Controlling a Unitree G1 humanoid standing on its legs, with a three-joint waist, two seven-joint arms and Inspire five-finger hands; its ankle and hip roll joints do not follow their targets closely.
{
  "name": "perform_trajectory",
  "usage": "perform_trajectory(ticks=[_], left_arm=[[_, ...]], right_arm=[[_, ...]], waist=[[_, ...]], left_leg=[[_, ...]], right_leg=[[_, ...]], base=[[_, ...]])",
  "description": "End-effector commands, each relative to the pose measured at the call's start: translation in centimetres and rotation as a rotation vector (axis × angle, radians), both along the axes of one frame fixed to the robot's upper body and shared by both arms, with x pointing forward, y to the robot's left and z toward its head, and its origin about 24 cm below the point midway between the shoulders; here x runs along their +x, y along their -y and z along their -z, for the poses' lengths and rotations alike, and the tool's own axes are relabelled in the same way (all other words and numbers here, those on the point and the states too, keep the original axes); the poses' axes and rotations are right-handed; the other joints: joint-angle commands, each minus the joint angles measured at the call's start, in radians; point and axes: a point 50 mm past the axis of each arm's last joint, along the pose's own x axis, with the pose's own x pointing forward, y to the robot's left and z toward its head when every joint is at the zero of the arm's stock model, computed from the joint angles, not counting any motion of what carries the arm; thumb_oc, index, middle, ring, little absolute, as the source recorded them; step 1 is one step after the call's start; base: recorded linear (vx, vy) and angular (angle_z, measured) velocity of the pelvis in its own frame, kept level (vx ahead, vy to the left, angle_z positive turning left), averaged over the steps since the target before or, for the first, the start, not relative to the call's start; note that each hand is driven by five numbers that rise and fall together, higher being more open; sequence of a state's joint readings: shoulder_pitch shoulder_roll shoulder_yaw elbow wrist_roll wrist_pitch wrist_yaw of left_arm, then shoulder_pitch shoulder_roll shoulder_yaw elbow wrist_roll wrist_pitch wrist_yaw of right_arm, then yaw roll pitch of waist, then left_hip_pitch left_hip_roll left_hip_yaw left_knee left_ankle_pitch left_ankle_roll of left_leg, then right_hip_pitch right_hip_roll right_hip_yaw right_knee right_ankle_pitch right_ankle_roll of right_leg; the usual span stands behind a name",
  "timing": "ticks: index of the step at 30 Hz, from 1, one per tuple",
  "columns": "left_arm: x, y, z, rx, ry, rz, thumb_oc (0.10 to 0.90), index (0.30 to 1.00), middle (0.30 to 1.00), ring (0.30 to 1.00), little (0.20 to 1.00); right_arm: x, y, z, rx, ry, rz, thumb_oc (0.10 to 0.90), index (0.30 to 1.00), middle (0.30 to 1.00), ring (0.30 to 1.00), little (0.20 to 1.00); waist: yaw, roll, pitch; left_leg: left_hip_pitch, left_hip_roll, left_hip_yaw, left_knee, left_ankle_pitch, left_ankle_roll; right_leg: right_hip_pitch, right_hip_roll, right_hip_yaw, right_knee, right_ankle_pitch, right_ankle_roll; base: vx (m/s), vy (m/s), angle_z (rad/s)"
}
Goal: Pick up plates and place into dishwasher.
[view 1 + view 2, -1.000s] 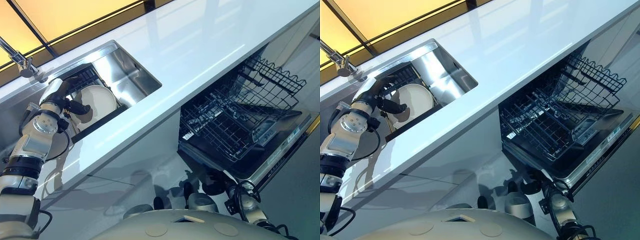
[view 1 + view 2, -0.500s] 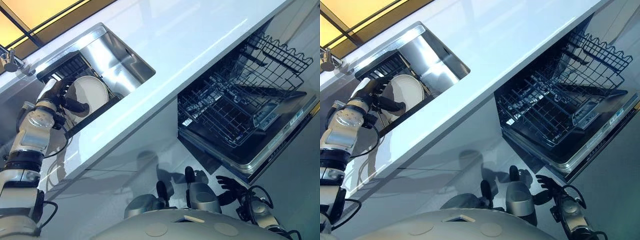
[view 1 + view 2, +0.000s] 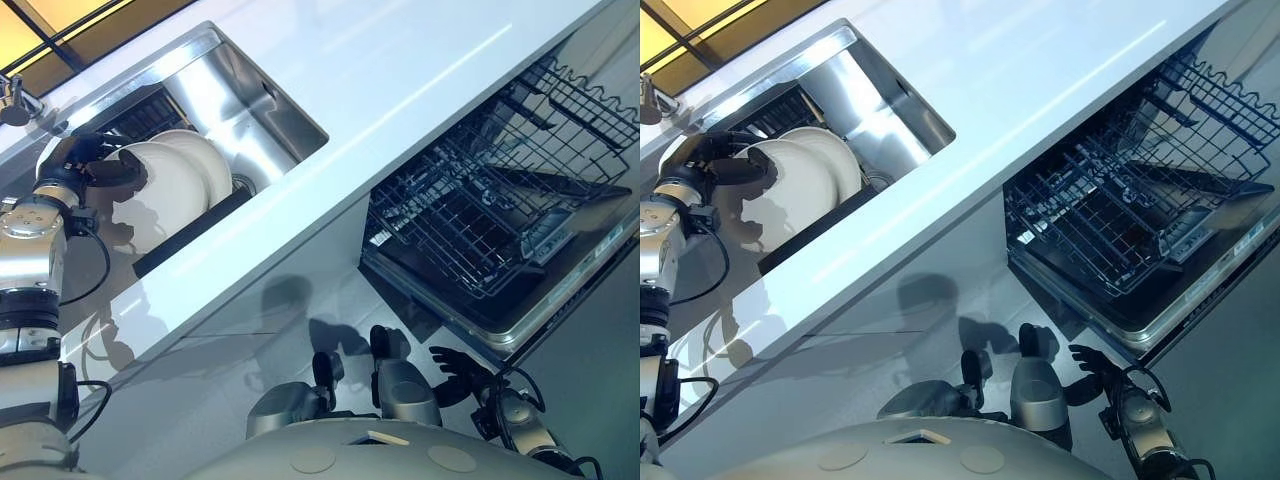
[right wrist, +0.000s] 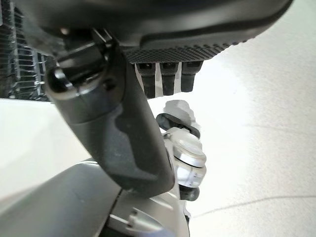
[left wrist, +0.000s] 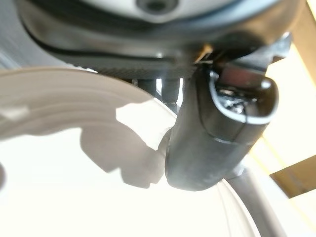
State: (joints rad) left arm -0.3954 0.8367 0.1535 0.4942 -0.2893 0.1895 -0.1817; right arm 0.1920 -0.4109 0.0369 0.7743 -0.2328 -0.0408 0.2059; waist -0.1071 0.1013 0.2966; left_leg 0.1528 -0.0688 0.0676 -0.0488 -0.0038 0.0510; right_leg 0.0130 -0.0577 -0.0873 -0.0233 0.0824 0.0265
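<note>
A white plate (image 3: 165,190) is tilted up out of the black rack (image 3: 140,110) in the steel sink (image 3: 255,105). My left hand (image 3: 78,160) is shut on its rim, the thumb (image 5: 217,123) pressed on the plate's face (image 5: 59,187). A second white plate (image 3: 215,160) stands just behind it in the rack. The dishwasher (image 3: 520,300) is open under the counter at the right, its lower wire rack (image 3: 465,225) pulled out and bare. Low beside the dishwasher door, my right hand (image 3: 455,362) hangs open and holds nothing.
The long white counter (image 3: 400,70) runs between the sink and the dishwasher. A faucet (image 3: 15,100) stands at the sink's far left. An upper wire basket (image 3: 570,105) juts out above the lower rack. Pale floor lies below the door.
The camera has shifted. My left hand has raised and tilted the plate out of the rack, and a second plate now shows behind it. The right hand stays low.
</note>
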Motion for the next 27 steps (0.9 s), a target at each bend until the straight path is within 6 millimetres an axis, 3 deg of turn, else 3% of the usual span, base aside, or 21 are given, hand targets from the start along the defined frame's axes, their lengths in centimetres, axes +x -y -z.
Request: perform_trajectory(ticks=[1, 6, 11, 14, 16, 20, 25, 27], left_arm=[[-0.3, 3.5, -0.3, -0.117, 0.143, 0.221, 0.100, 0.300, 0.300, 0.300, 0.200], [-0.9, 4.8, -1.0, -0.177, 0.264, 0.244, 0.100, 0.300, 0.300, 0.300, 0.200], [-1.6, 4.5, -1.4, -0.120, 0.335, 0.181, 0.100, 0.300, 0.300, 0.300, 0.200], [-2.4, 3.3, -1.9, -0.019, 0.394, 0.032, 0.100, 0.300, 0.300, 0.300, 0.200], [-3.4, 1.7, -2.7, 0.159, 0.425, -0.105, 0.100, 0.300, 0.300, 0.300, 0.200], [-4.8, -0.3, -5.3, 0.458, 0.471, -0.210, 0.100, 0.300, 0.300, 0.300, 0.200], [-5.2, -0.8, -7.5, 0.522, 0.519, -0.214, 0.100, 0.300, 0.300, 0.300, 0.200], [-5.4, -0.4, -8.3, 0.552, 0.581, -0.203, 0.100, 0.300, 0.300, 0.300, 0.200]], right_arm=[[-0.7, 0.1, -0.5, 0.001, 0.048, -0.023, 0.800, 0.900, 0.900, 0.900, 0.900], [-1.0, -0.4, -0.2, 0.012, 0.042, -0.035, 0.800, 0.900, 0.900, 0.900, 0.900], [-1.1, -0.8, 0.1, 0.016, 0.037, -0.040, 0.800, 0.900, 0.900, 0.900, 0.900], [-1.1, -0.8, 0.1, 0.018, 0.038, -0.041, 0.800, 0.900, 0.900, 0.900, 0.900], [-1.0, -0.8, -0.1, 0.024, 0.054, -0.041, 0.800, 0.900, 0.900, 0.900, 0.900], [0.0, -0.7, -0.9, 0.046, 0.111, -0.040, 0.800, 0.900, 0.900, 0.900, 0.900], [1.1, -0.7, -2.0, 0.077, 0.185, -0.051, 0.800, 0.900, 0.900, 0.900, 0.900], [2.6, -1.0, -3.8, 0.151, 0.263, -0.060, 0.800, 0.900, 0.900, 0.900, 0.900]], waist=[[0.010, -0.014, -0.080], [0.022, -0.014, -0.103], [0.030, -0.015, -0.129], [0.034, -0.016, -0.148], [0.035, -0.016, -0.160], [0.033, -0.015, -0.180], [0.025, -0.014, -0.199], [0.018, -0.017, -0.202]], left_leg=[[-0.107, -0.058, -0.033, 0.121, -0.030, 0.016], [-0.086, -0.058, -0.042, 0.102, -0.031, 0.012], [-0.062, -0.056, -0.050, 0.081, -0.032, 0.007], [-0.050, -0.054, -0.055, 0.068, -0.033, 0.002], [-0.042, -0.051, -0.060, 0.060, -0.033, -0.001], [-0.030, -0.049, -0.062, 0.048, -0.035, -0.005], [-0.010, -0.045, -0.058, 0.028, -0.035, -0.009], [0.003, -0.041, -0.057, 0.020, -0.036, -0.009]], right_leg=[[-0.065, -0.008, 0.007, 0.172, -0.100, 0.062], [-0.039, -0.009, -0.007, 0.155, -0.105, 0.059], [-0.010, -0.005, -0.019, 0.133, -0.112, 0.056], [0.008, 0.000, -0.024, 0.118, -0.120, 0.051], [0.020, 0.003, -0.025, 0.110, -0.127, 0.047], [0.038, 0.009, -0.027, 0.098, -0.137, 0.041], [0.058, 0.014, -0.027, 0.086, -0.143, 0.042], [0.069, 0.016, -0.026, 0.083, -0.146, 0.042]], base=[[-0.04, -0.006, 0.11], [-0.04, -0.011, 0.07], [-0.04, -0.022, 0.06], [-0.04, -0.026, 0.08], [-0.05, -0.031, 0.01], [-0.03, -0.023, 0.00], [-0.01, -0.015, 0.00], [-0.05, -0.067, 0.01]])
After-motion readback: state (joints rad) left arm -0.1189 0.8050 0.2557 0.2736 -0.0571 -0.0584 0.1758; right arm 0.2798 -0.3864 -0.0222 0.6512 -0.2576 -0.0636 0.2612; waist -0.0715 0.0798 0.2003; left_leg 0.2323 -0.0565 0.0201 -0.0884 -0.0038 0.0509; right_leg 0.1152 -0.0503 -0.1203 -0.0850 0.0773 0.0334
